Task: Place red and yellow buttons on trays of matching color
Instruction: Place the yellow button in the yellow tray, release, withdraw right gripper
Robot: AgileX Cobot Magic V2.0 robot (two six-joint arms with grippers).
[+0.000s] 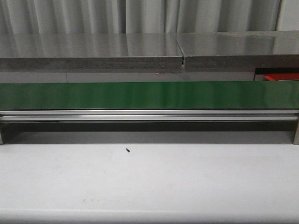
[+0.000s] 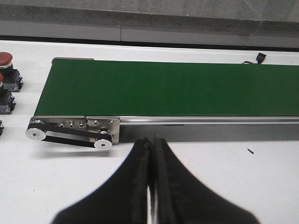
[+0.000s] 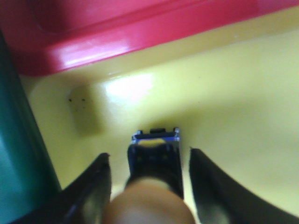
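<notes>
Looking down our right wrist, we see the right tool (image 3: 149,161) with its fingers apart, a yellow button (image 3: 154,186) standing between them on the yellow tray (image 3: 233,93); whether the fingers touch it we cannot tell. The red tray (image 3: 117,32) lies just beside the yellow one. Our left tool (image 2: 150,154) has its fingers pressed together, empty, above the white surface (image 1: 149,186) near the green conveyor belt (image 2: 163,88). A red button (image 2: 5,60) sits past the belt's end, with others partly cut off
</notes>
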